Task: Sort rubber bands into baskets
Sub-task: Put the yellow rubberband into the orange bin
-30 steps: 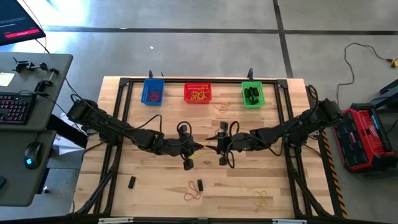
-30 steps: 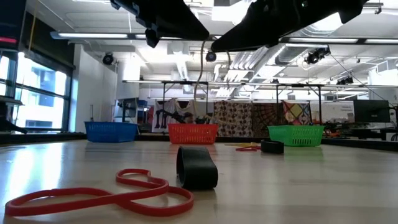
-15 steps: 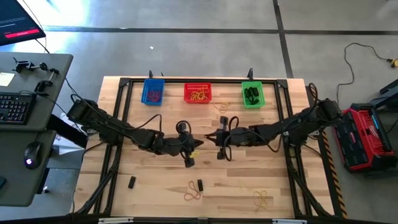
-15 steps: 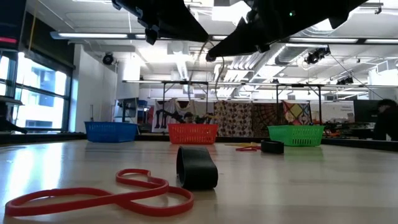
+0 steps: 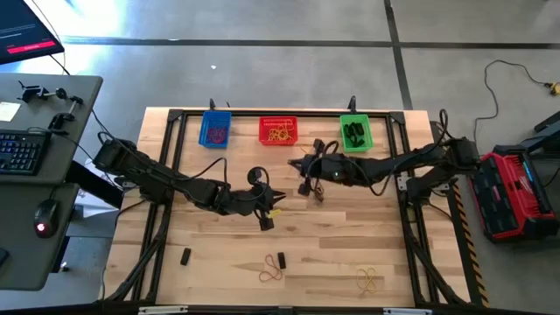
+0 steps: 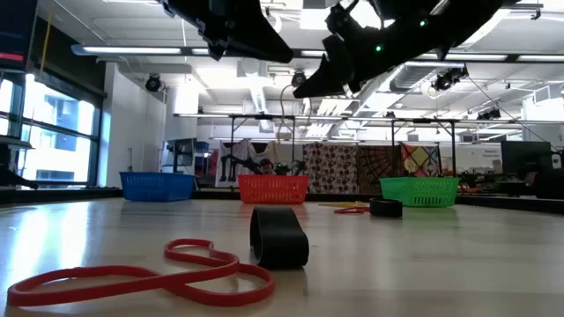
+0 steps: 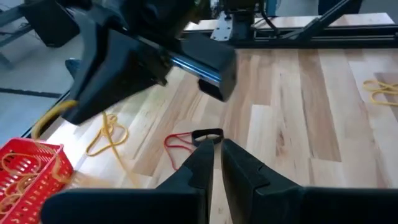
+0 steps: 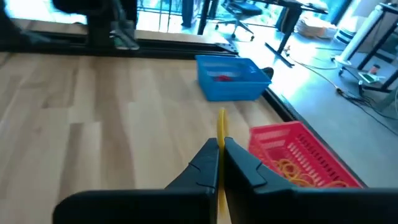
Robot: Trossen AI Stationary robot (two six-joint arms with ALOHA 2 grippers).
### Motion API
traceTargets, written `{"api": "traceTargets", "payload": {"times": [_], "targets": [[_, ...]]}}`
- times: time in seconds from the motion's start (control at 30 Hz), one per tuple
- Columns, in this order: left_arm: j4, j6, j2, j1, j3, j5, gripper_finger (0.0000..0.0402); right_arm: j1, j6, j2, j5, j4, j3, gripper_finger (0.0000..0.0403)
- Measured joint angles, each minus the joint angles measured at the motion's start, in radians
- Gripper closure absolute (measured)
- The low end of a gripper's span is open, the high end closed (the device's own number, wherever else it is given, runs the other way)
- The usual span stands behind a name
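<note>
The right gripper (image 5: 302,166) hangs above the tabletop (image 5: 350,236), near the red basket (image 5: 278,131). Its fingers (image 8: 239,165) are pressed together on a thin yellow rubber band (image 8: 221,134), which sticks out straight past the fingertips; in the right wrist view the red basket and the blue basket (image 8: 229,78) lie beyond it. The left gripper (image 5: 278,199) is over the middle of the tabletop, its fingers (image 7: 239,168) close together with a narrow gap and nothing visible between them. Beyond its tips lie a red band (image 7: 177,143) and a dark thick band (image 7: 208,134) on the wood. The green basket (image 5: 354,133) stands at the row's right end, with dark bands inside.
</note>
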Motion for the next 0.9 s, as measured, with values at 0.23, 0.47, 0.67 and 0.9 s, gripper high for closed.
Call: {"api": "traceTargets", "payload": {"times": [0.23, 0.47, 0.67, 0.9], "targets": [[0.288, 0.007, -0.066, 0.03, -0.188, 0.101, 0.0396, -0.143, 0.021, 0.0, -0.107, -0.022, 0.042, 0.0402], [0.403, -0.032, -0.194, 0.04, -0.378, 0.092, 0.0401, -0.259, -0.007, 0.04, -0.154, -0.158, 0.214, 0.0402], [0.461, -0.046, -0.292, 0.024, -0.479, 0.055, 0.0401, -0.345, -0.025, 0.177, -0.214, -0.203, 0.4, 0.0403], [0.495, -0.055, -0.331, 0.016, -0.516, 0.043, 0.0401, -0.405, -0.043, 0.357, -0.223, -0.325, 0.577, 0.0403]]}}
